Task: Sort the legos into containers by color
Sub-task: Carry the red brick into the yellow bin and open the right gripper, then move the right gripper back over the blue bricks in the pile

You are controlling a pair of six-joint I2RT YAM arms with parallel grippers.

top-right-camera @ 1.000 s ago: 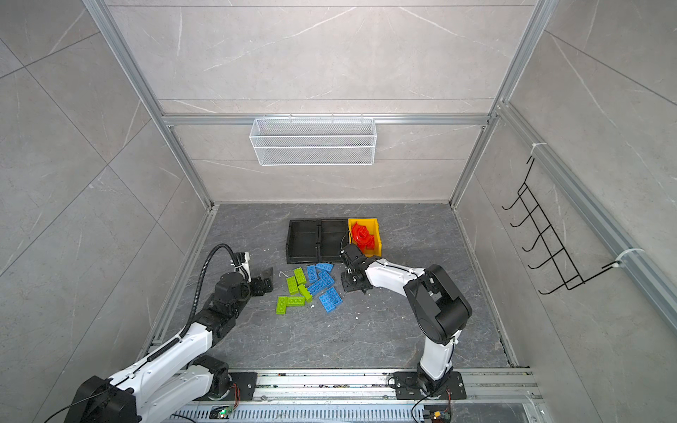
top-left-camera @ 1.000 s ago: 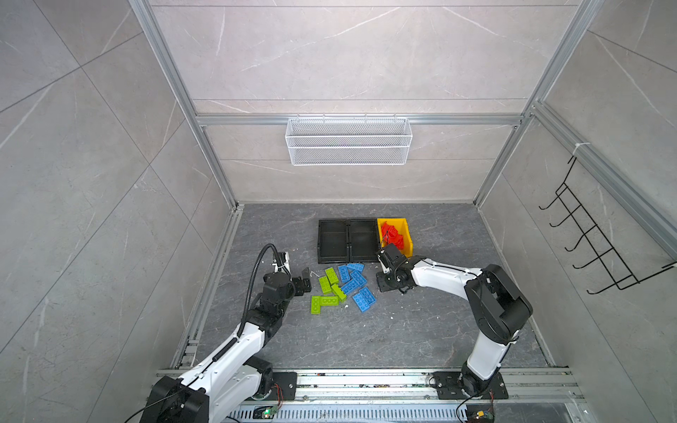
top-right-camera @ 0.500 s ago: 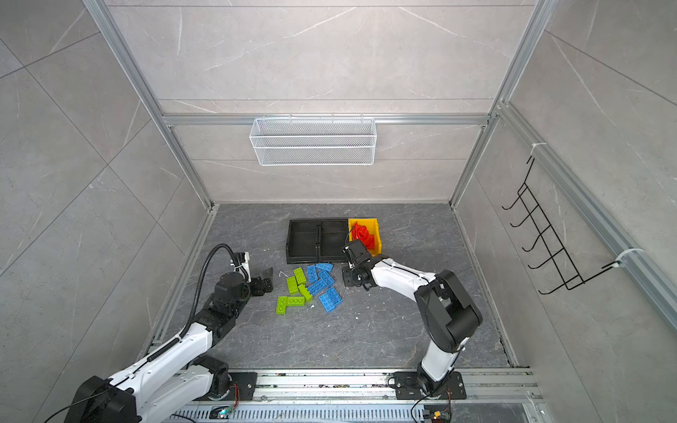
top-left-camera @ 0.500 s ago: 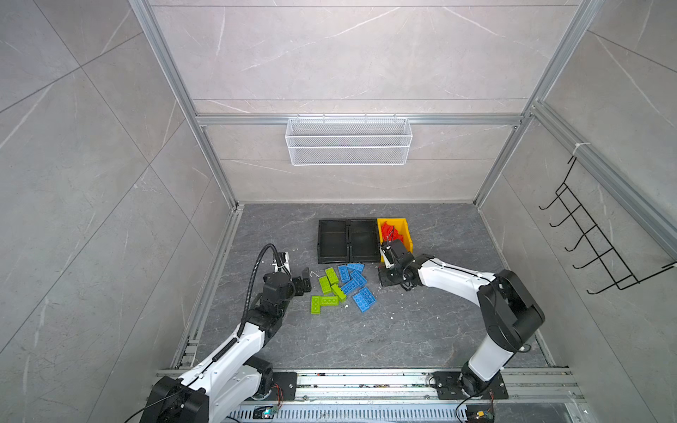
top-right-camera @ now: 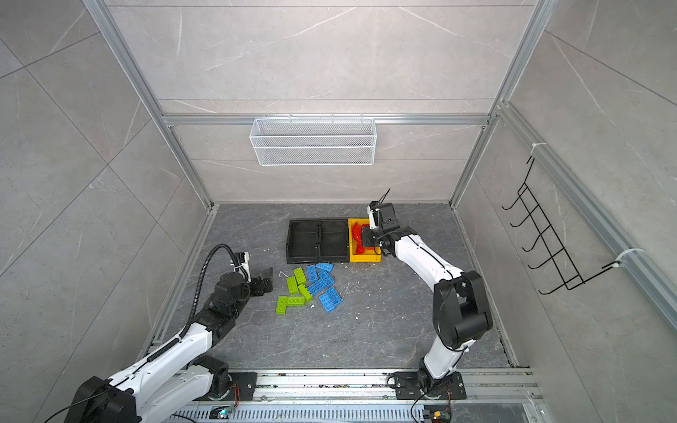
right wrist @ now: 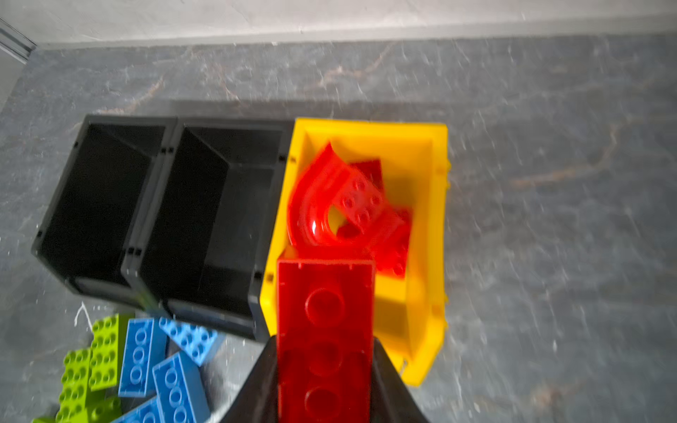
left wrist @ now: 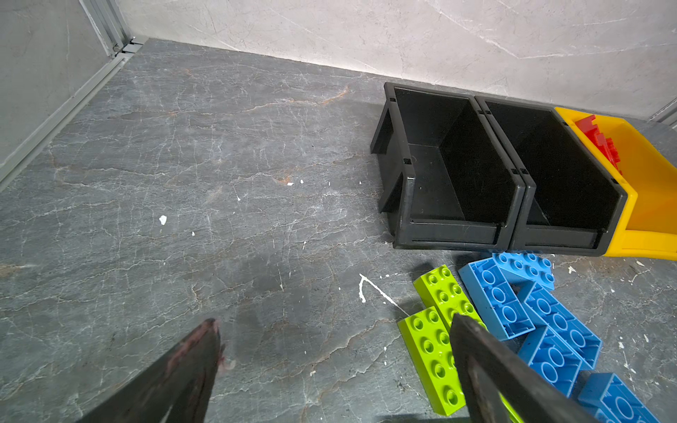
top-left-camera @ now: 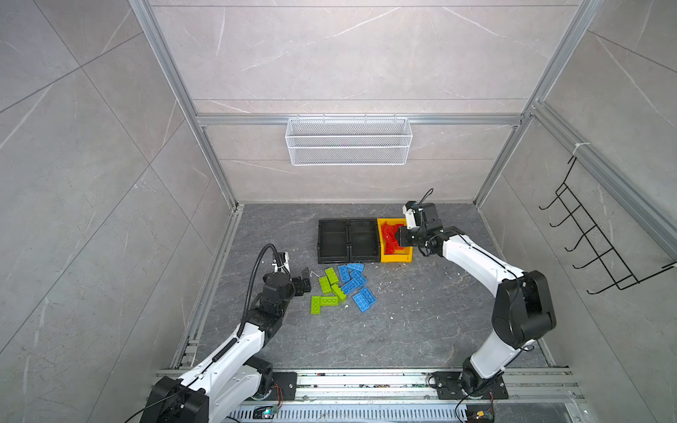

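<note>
Our right fingers (right wrist: pixel 390 382) pinch a red brick (right wrist: pixel 325 304) above the yellow bin (right wrist: pixel 437 219) so it joins the other reds (right wrist: pixel 322 205), left fingers (left wrist: pixel 487 360) spread wide by the green bricks (left wrist: pixel 432 351).

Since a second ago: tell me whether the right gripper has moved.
Yes. In a top view the right gripper went from in front of the yellow bin to over it, toward the rear wall, gripping a red brick.

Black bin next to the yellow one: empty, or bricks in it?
Empty. In the left wrist view the black bin shows only bare walls and floor; the blue bricks lie outside, in front of it.
</note>
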